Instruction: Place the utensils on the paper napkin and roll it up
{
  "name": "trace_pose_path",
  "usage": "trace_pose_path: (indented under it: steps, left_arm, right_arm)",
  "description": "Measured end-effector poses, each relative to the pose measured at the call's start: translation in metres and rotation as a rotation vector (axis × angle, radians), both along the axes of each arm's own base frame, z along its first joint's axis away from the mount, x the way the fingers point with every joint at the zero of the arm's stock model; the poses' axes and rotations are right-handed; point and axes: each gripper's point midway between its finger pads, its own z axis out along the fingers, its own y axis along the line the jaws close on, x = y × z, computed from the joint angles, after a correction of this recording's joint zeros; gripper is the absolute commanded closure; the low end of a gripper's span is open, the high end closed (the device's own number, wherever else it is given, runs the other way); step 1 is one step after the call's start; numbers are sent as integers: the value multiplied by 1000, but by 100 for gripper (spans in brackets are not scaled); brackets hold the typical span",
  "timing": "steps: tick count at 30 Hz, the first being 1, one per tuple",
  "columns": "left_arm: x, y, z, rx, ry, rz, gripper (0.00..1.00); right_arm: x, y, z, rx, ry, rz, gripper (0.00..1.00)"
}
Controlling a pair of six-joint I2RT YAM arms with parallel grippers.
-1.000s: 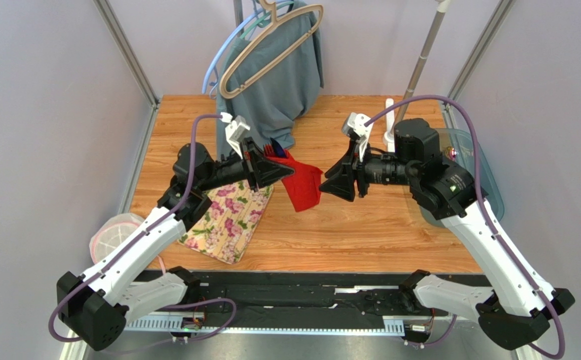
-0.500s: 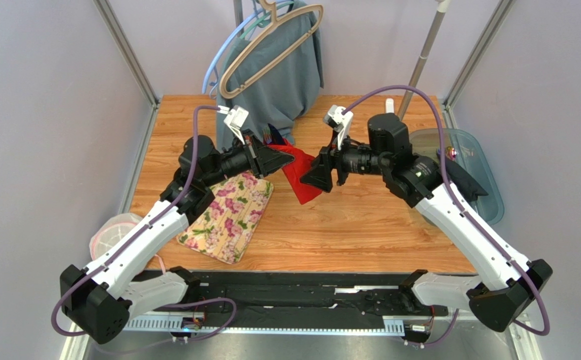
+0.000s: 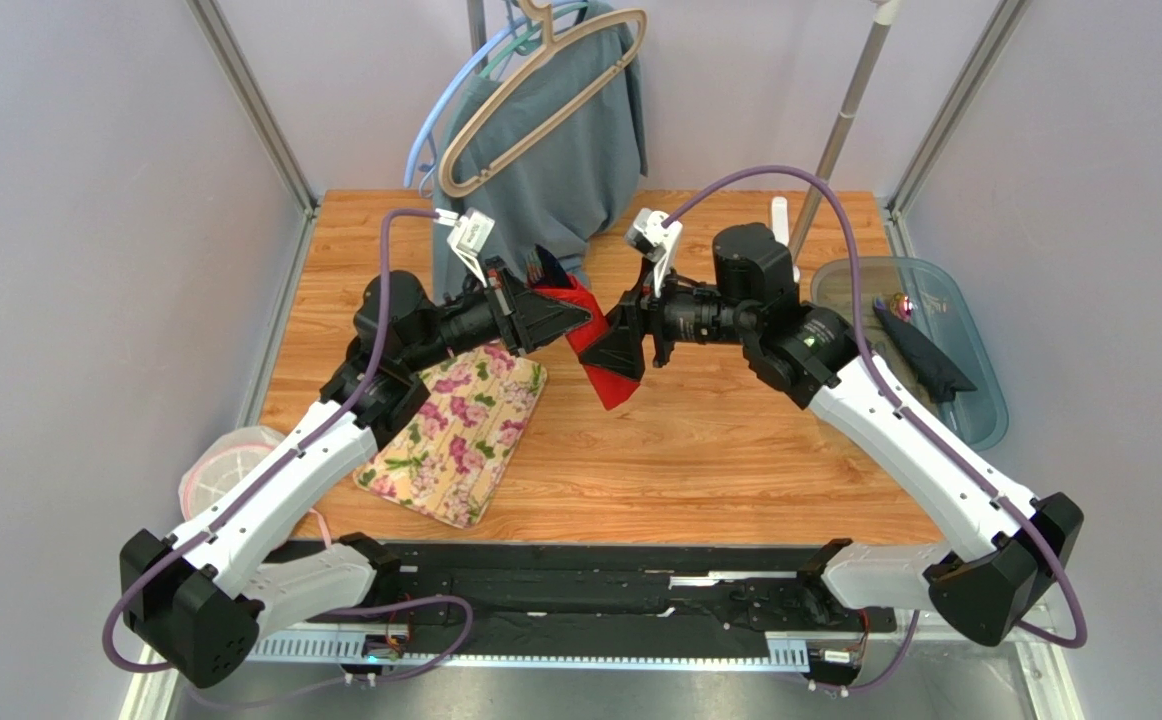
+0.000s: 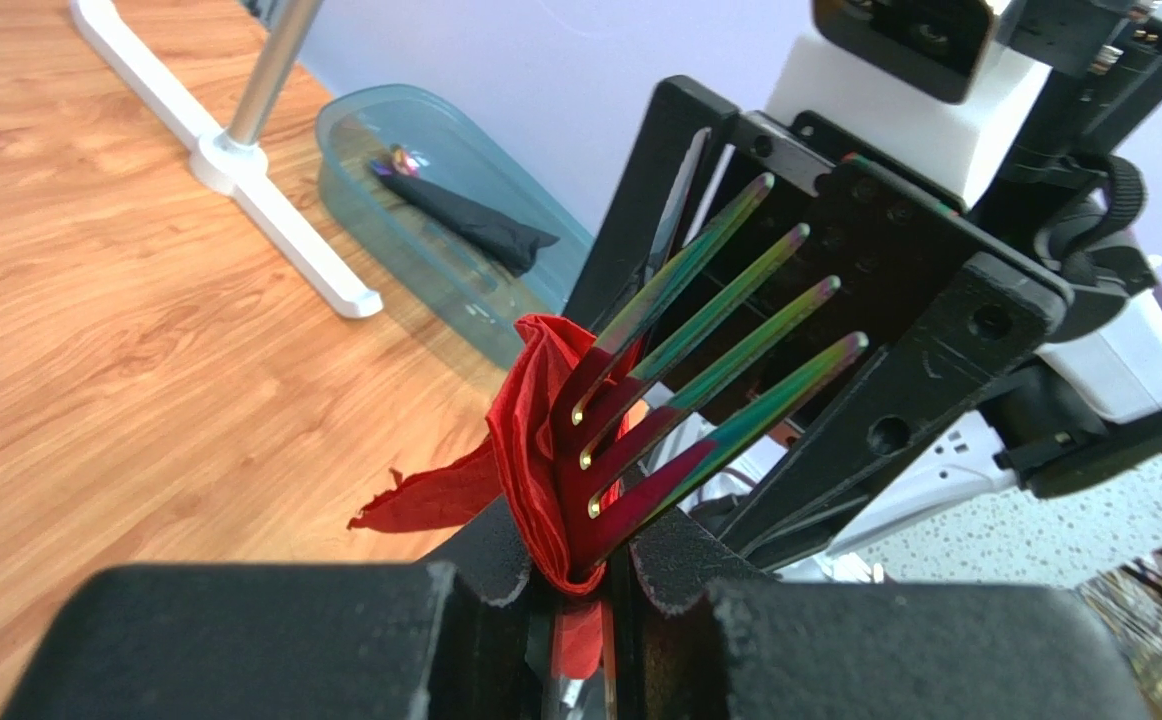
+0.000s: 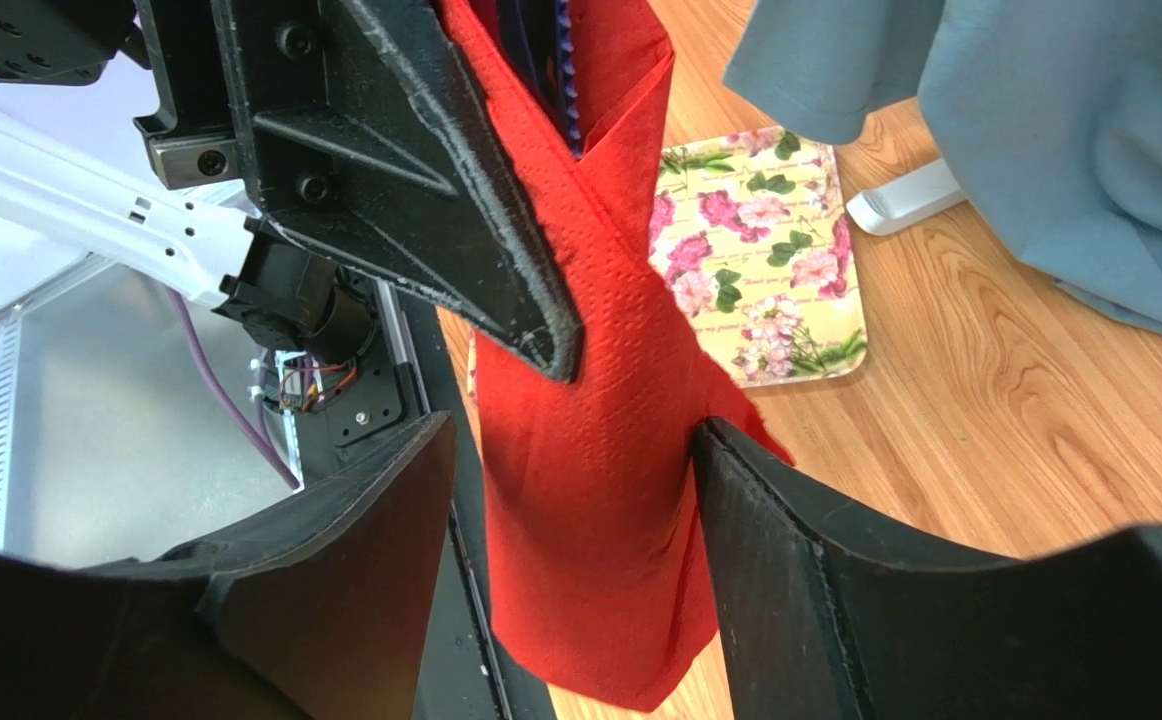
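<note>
- Your left gripper [image 4: 587, 578] has its fingers pressed together on the napkin [image 4: 527, 435], which is bunched around a fork [image 4: 707, 375]. The fork's shiny, rainbow-tinted tines stick up out of the red folds.
- In the right wrist view, a dark blue piece [image 5: 569, 83] with a toothed edge also sits inside the top of the napkin [image 5: 587, 570]. Any other cutlery in the bundle is hidden by the paper.
- Your right gripper [image 5: 572, 450] has its fingers spread, one on each side of the hanging napkin. The finger [image 5: 783, 540] on the right of that view meets the paper's edge, and the other stands clear of it.
- From above, the napkin [image 3: 613, 378] is held up over the middle of the table [image 3: 692, 465], between the left gripper [image 3: 565, 318] and the right gripper [image 3: 617, 348]. Its lower tip hangs clear of the wood.
- The right gripper's body fills much of the left wrist view and blocks what lies behind the fork.
- A floral mat [image 3: 460, 435] lies flat on the table under the left arm, near the napkin but apart from it.
- A grey-green garment [image 3: 565, 165] hangs behind an empty beige hanger [image 3: 542, 90], just behind both grippers.
- A white stand [image 3: 780, 225] rises at the back right.
- A clear tub [image 3: 978, 405] with something dark inside sits at the right edge.
- A round container [image 3: 227, 465] sits off the table's left side.
</note>
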Motion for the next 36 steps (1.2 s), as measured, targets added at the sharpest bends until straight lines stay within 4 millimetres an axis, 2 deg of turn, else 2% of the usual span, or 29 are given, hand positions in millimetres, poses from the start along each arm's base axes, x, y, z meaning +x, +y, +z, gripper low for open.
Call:
trace_pose_path:
  steps: [2, 6, 11, 14, 17, 18, 20, 23, 24, 26, 27, 30, 36]
  left_arm:
    - [-3, -1, 2, -8, -4, -15, 100]
    - [-10, -3, 10, -29, -26, -58, 100]
    - [-23, -5, 23, -65, -65, -127, 100]
    - [-32, -6, 31, -86, -101, -176, 100]
    - [-41, -6, 37, -98, -132, -218, 100]
    - [-44, -6, 39, -102, -140, -232, 100]
    - [-46, -6, 42, -108, -151, -241, 100]
    - [-50, -5, 46, -121, -147, -254, 100]
    - [-51, -5, 47, -124, -148, -255, 96]
    - [-52, -4, 49, -128, -149, -257, 80]
    - [-52, -4, 50, -129, -149, -257, 64]
    - [-52, -4, 50, -123, -164, -254, 46]
    - [-56, 0, 47, -103, -152, -242, 41]
  right_arm:
    - [-1, 1, 1, 4, -1, 6, 38]
    - [-7, 3, 3, 16, 9, 43, 51]
    - [-25, 7, 8, 52, 48, 136, 58]
    - [-37, 9, 14, 79, 81, 192, 67]
    - [-47, 10, 20, 110, 118, 231, 81]
    - [-50, 10, 21, 121, 133, 242, 90]
    - [-55, 11, 25, 139, 154, 261, 100]
    - [-60, 11, 32, 163, 174, 282, 100]
    - [-60, 12, 33, 167, 177, 287, 100]
    - [-61, 12, 35, 175, 182, 288, 100]
    - [-61, 12, 36, 177, 182, 289, 100]
    - [-62, 13, 38, 183, 201, 283, 100]
    - [-62, 13, 45, 203, 211, 277, 100]
